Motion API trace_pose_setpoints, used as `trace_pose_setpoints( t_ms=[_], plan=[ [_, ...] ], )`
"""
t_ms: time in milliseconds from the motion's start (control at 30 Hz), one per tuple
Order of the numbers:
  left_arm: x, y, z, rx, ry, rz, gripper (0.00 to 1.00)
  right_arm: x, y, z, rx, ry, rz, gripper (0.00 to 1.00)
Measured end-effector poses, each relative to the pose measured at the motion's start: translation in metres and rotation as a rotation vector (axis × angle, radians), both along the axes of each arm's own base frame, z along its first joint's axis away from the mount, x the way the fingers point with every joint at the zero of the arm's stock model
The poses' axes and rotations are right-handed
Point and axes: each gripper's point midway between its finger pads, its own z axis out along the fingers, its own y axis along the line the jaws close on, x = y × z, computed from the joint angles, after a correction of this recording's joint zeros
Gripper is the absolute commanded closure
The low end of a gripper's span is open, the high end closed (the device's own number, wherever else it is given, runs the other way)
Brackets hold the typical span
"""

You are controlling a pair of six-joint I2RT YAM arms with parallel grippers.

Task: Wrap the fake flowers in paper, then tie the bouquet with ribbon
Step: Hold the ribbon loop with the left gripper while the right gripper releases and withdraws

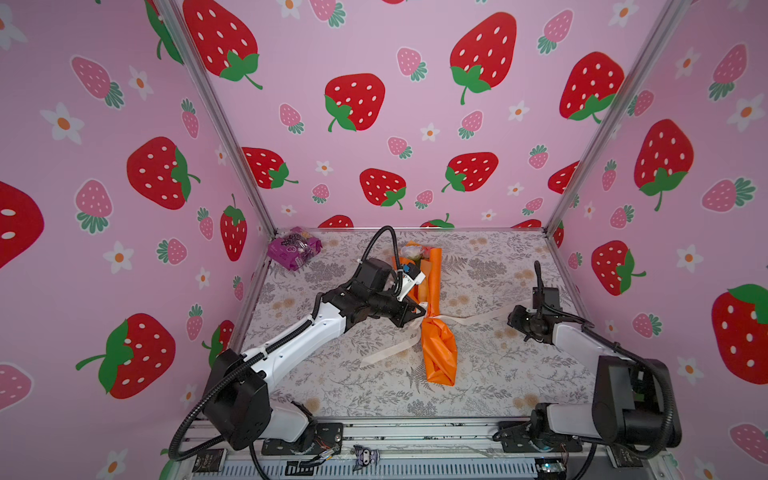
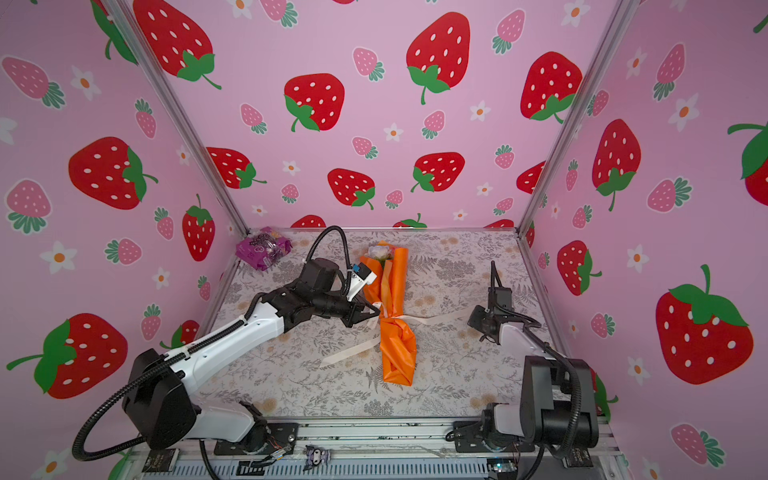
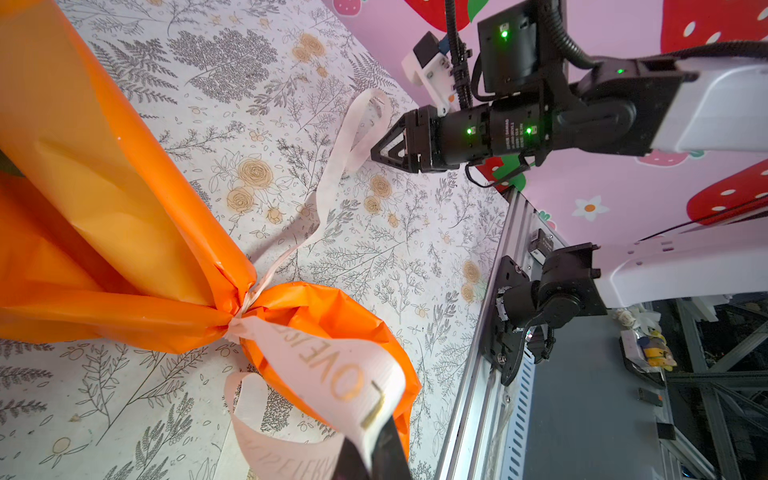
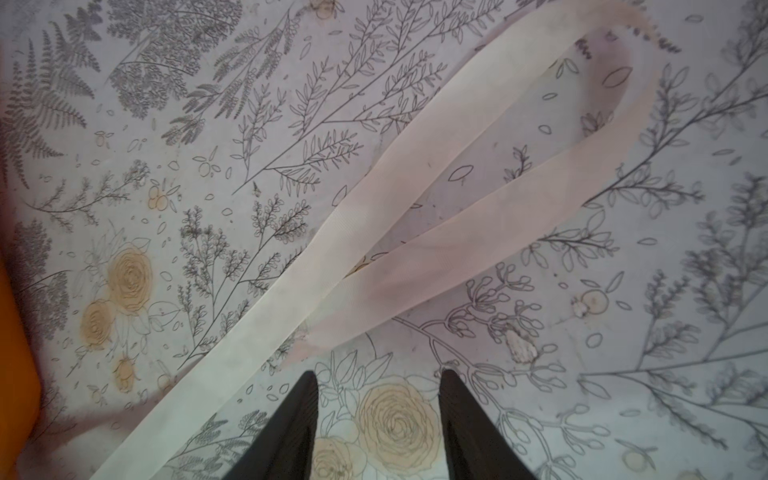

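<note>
Bouquet (image 1: 439, 349) lies mid table (image 1: 519, 374), flower heads (image 1: 409, 251) at 12 o'clock, partly hidden behind my left arm (image 1: 299, 336). Left gripper (image 3: 370, 457) pinches the ribbon (image 3: 332, 365); right gripper (image 4: 378, 374) gapes apart at 3 o'clock.

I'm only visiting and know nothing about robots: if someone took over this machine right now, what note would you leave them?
Left gripper: shut on one tail of the pale cream ribbon with gold lettering.
Right gripper: open, empty; the ribbon's other tail lies looped on the floral-print table just ahead of it.
Bouquet of fake flowers in orange wrapping paper: lying on that table, between the arms.
Done: ribbon cinched round the wrapping's waist.
Left: no bow visible; probably pick up the free tail and finish tying.
</note>
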Motion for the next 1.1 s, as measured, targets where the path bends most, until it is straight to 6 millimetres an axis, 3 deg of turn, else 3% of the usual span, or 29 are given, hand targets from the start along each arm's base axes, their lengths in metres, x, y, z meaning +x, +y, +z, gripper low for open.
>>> trace_pose_setpoints(
  t_ms=[233, 267, 400, 600, 800, 967, 1100],
  plan=[
    [-0.001, 0.000, -0.004, 0.006, 0.017, -0.006, 1.00, 0.029, 0.004, -0.004, 0.039, 0.022, 0.016, 0.49],
    [-0.001, 0.000, -0.004, 0.006, 0.017, -0.006, 1.00, 0.031, 0.005, -0.006, 0.043, 0.027, 0.017, 0.45],
    [-0.001, -0.001, -0.004, 0.006, 0.018, -0.007, 1.00, 0.040, 0.006, -0.017, 0.049, 0.059, 0.018, 0.46],
    [-0.001, -0.001, -0.004, 0.006, 0.014, -0.010, 1.00, 0.061, 0.006, -0.018, 0.043, 0.041, 0.021, 0.48],
    [-0.001, -0.001, -0.004, 0.007, 0.008, -0.014, 1.00, 0.080, 0.007, -0.021, -0.007, 0.030, 0.050, 0.65],
    [-0.001, -0.001, -0.004, 0.007, 0.001, -0.018, 1.00, 0.099, 0.011, -0.024, -0.128, 0.036, 0.090, 0.70],
    [-0.001, -0.001, -0.004, 0.007, 0.002, -0.018, 1.00, 0.109, 0.018, -0.025, -0.230, 0.045, 0.123, 0.83]
  ],
)
